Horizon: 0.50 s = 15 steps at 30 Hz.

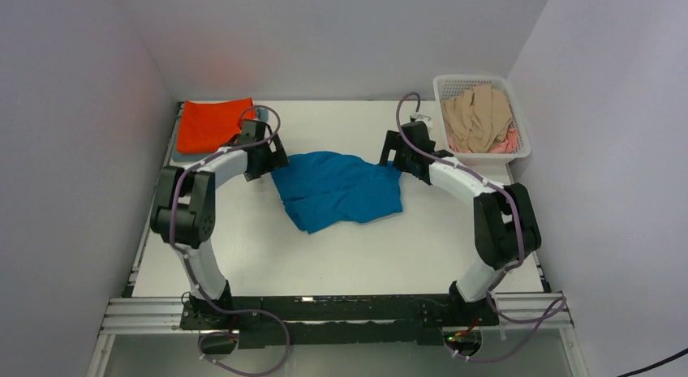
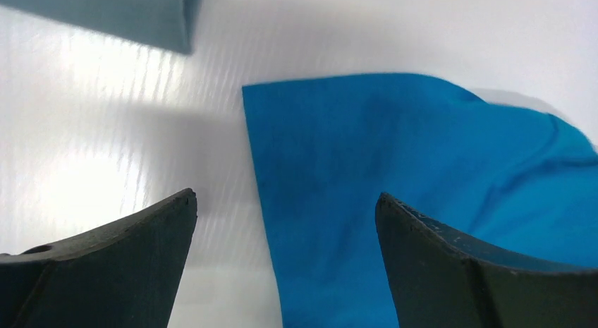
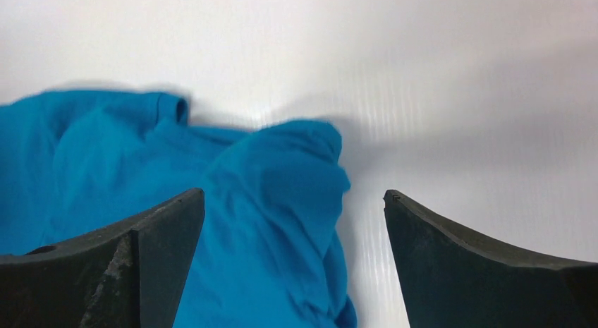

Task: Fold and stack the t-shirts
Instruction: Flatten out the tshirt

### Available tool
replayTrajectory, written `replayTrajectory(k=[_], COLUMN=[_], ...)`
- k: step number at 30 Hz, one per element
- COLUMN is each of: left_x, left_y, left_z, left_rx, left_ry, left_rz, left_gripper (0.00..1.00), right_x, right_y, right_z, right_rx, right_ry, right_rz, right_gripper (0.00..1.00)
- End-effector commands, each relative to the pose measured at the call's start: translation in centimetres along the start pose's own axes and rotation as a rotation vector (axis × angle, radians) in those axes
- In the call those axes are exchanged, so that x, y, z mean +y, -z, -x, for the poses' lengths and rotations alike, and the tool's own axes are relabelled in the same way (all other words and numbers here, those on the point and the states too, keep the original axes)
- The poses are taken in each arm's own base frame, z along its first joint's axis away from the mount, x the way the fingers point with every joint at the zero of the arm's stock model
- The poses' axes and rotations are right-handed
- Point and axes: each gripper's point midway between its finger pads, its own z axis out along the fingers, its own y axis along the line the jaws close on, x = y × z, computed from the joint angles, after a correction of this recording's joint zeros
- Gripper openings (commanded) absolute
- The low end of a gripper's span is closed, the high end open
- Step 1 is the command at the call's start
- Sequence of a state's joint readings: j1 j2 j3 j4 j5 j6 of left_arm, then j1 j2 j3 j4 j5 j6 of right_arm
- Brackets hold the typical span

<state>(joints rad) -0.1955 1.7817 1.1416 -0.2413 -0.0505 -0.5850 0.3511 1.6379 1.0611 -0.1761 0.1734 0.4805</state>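
A teal-blue t-shirt (image 1: 339, 189) lies rumpled and partly folded on the middle of the white table. My left gripper (image 1: 272, 162) is open over its left edge; in the left wrist view the shirt's straight edge (image 2: 395, 173) runs between the spread fingers. My right gripper (image 1: 391, 160) is open over the shirt's right edge; in the right wrist view a bunched sleeve (image 3: 282, 194) lies between the fingers. A folded bright orange t-shirt (image 1: 211, 124) lies at the back left. Beige (image 1: 479, 117) and pink (image 1: 509, 142) shirts lie in the basket.
The white lattice basket (image 1: 523, 138) stands at the back right corner. White walls close the table on three sides. A folded grey-blue cloth (image 2: 120, 14) shows at the top left of the left wrist view.
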Motion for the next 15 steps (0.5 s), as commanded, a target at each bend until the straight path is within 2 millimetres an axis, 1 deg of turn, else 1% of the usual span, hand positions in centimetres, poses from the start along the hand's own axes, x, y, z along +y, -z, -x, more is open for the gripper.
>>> replayTrajectory(k=[1, 3, 5, 6, 8, 10, 12, 14, 15], left_x=[-0.5, -0.8, -1.2, -1.7, -2.7, -3.9, -4.2, -4.4, -4.6], left_y=[-2.2, -3.4, -4.1, -4.3, -4.6, -4.7, -5.0, -5.4, -5.6], left_z=[0.0, -0.5, -1.1, -2.0, -3.5, -4.6, -5.5, -6.3, -6.6], left_rx=[0.084, 0.123, 0.155, 0.184, 0.217, 0.231, 0.245, 0.263, 0.271], left_ry=[-0.055, -0.064, -0.059, -0.052, -0.038, -0.042, -0.057, -0.072, -0.076], left_rz=[0.035, 0.026, 0.003, -0.036, -0.113, -0.175, -0.165, -0.154, -0.158], left_gripper=[0.99, 0.99, 0.99, 0.99, 0.94, 0.87, 0.8, 0.67, 0.57], right_x=[-0.1, -0.7, -0.9, -1.0, -0.8, -0.3, 0.3, 0.9, 1.2], right_y=[-2.4, -3.5, -4.5, -4.9, -5.5, -6.1, -6.7, -7.1, -7.2], right_z=[2.3, 2.3, 2.1, 2.0, 1.8, 1.4, 0.9, 0.1, -0.3], right_rx=[-0.012, 0.016, 0.041, 0.048, 0.058, 0.078, 0.109, 0.148, 0.162], right_ry=[-0.044, -0.077, -0.119, -0.145, -0.177, -0.187, -0.187, -0.191, -0.195], right_rz=[-0.008, -0.024, -0.025, -0.02, 0.006, 0.044, 0.071, 0.107, 0.126], right_gripper=[1.0, 1.0, 1.0, 0.99, 0.98, 0.95, 0.91, 0.85, 0.81])
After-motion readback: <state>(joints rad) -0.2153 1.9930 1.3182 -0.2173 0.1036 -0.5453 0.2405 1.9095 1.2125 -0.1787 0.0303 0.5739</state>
